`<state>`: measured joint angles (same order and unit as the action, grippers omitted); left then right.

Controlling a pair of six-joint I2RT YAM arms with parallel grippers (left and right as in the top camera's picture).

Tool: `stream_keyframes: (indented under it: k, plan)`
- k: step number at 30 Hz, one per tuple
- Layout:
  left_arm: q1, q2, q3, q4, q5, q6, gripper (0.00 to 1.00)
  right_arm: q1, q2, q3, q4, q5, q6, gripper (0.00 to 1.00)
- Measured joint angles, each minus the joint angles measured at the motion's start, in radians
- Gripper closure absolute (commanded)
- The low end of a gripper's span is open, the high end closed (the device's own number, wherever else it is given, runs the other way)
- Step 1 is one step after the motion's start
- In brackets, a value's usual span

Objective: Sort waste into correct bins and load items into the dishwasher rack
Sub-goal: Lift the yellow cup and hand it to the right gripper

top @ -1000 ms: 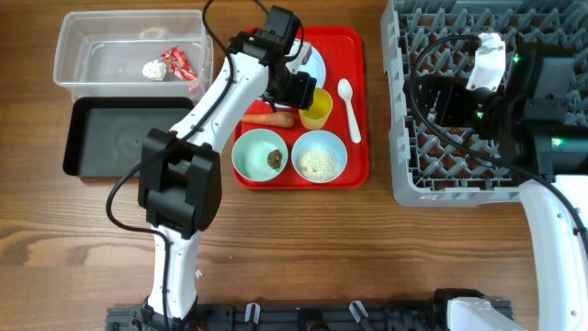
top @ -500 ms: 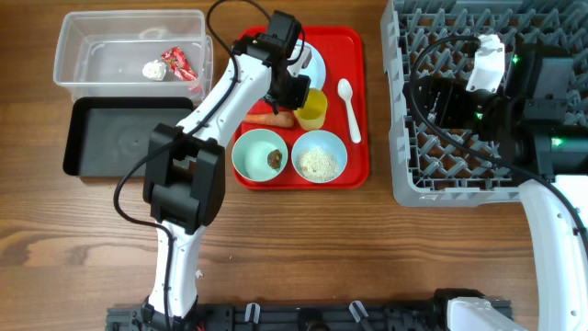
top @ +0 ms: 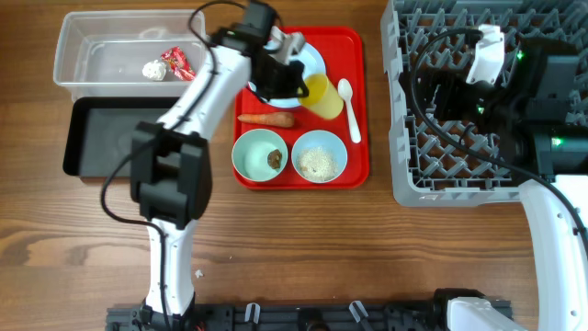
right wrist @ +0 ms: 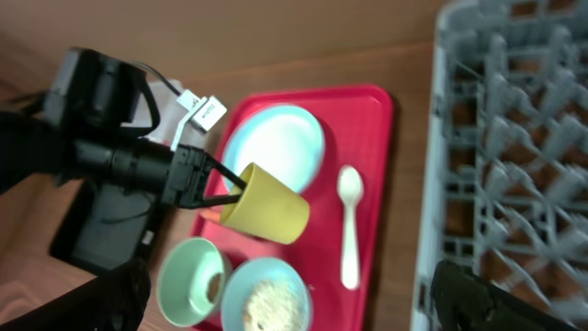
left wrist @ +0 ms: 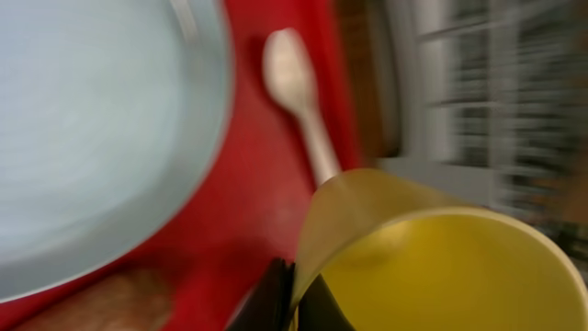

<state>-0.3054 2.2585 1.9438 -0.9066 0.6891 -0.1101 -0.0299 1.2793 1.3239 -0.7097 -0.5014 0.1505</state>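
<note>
Yellow cup point(top: 322, 95) pinched by its rim in the closed left hand point(top: 296, 85), tipped sideways over the red tray point(top: 356, 161), arm stretched out over the tray, plate point(top: 317, 60) just behind the hand, spoon point(top: 349, 106) just beyond the cup.

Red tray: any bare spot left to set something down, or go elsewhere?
Crowded: plate, carrot, spoon, scraps bowl and rice bowl fill the red tray; only the strip right of the spoon, the far right corner and a patch between carrot and spoon are bare. Free: the floor of the black tray beside the clear tub, and the wood table in front of the red tray.
</note>
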Motion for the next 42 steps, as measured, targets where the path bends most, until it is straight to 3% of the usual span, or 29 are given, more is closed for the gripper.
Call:
stream_keyframes:
  k: [8, 13, 24, 30, 34, 42]
  plan:
    - [0.154, -0.013, 0.005, -0.002, 0.562, -0.005, 0.96, 0.019, 0.008, 0.000, 0.162, -0.181, -0.036, 0.00]
    - [0.179, -0.014, 0.006, -0.006, 0.765, -0.016, 0.96, 0.083, 0.075, 0.000, 0.216, -0.303, -0.112, 0.00]
    - [0.119, -0.014, 0.006, -0.072, 0.850, -0.031, 0.96, 0.172, 0.279, 0.000, 0.383, -0.505, -0.160, 0.01]
    - [0.103, -0.015, 0.006, -0.074, 0.859, -0.031, 0.96, 0.193, 0.336, 0.000, 0.458, -0.550, -0.159, 0.10]
    - [0.098, -0.015, 0.006, -0.077, 0.866, -0.038, 0.96, 0.200, 0.355, 0.000, 0.469, -0.553, -0.159, 0.21]
    - [0.089, -0.015, 0.006, -0.077, 0.867, -0.045, 0.96, 0.203, 0.374, 0.000, 0.471, -0.553, -0.155, 0.23]
